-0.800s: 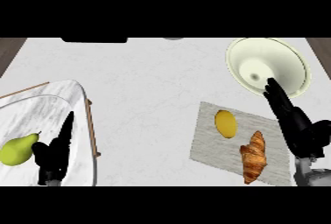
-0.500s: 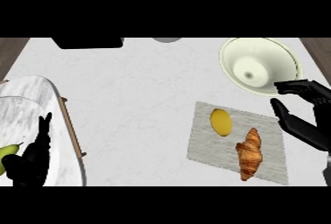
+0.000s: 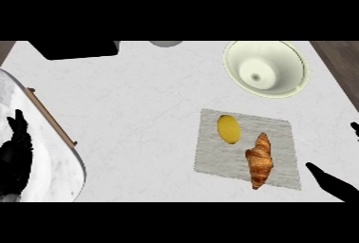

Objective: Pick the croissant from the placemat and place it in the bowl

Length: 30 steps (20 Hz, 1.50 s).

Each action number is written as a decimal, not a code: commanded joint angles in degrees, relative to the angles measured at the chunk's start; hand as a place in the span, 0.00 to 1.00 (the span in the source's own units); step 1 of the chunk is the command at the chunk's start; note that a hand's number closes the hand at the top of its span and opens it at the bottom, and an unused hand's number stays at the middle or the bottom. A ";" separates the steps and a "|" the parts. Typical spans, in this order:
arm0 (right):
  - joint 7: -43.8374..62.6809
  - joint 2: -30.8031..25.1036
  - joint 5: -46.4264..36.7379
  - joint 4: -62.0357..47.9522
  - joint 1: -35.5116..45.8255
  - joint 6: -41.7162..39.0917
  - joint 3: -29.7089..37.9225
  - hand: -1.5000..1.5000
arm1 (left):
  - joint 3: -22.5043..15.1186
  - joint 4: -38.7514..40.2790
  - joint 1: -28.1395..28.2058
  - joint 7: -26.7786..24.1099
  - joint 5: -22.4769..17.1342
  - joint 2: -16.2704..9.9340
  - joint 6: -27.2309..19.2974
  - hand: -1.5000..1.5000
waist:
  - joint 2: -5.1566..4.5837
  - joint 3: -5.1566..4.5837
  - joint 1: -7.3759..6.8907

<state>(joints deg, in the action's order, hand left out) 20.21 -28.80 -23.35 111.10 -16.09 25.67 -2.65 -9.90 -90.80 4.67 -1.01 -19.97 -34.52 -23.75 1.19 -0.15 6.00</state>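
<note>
Croissant (image 3: 259, 160) lies untouched on the placemat (image 3: 277, 142), while the right hand (image 3: 335, 186), open and empty, has drawn back to the placemat's lower right, so the grasp is not begun.

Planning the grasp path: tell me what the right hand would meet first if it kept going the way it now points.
The right hand points up-left from the lower right edge. Going straight on, it would probably first cross the grey rectangular placemat corner and reach the golden-brown croissant; its height above the counter is unclear.
</note>
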 commanded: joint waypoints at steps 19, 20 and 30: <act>41.20 -4.24 -14.84 25.73 -1.09 -27.79 -4.55 0.00 | 1.73 0.33 -10.66 4.26 0.08 -0.15 6.84 0.50 | -1.53 -0.09 -7.19; 44.17 -3.26 -13.88 25.88 1.83 -29.82 -5.27 0.00 | -2.38 2.27 -10.77 2.46 4.02 4.70 2.64 0.50 | -1.72 -0.11 -6.79; 47.27 -1.41 1.73 11.62 13.79 -40.45 -4.07 0.00 | -0.07 2.49 -12.04 3.88 3.78 3.70 4.36 0.50 | -1.55 0.05 -6.72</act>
<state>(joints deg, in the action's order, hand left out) 61.58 -30.56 -27.67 126.23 -6.65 -8.42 -7.15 -10.60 -90.05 -4.88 8.64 -17.76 -31.36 -21.59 -0.35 -0.01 -1.28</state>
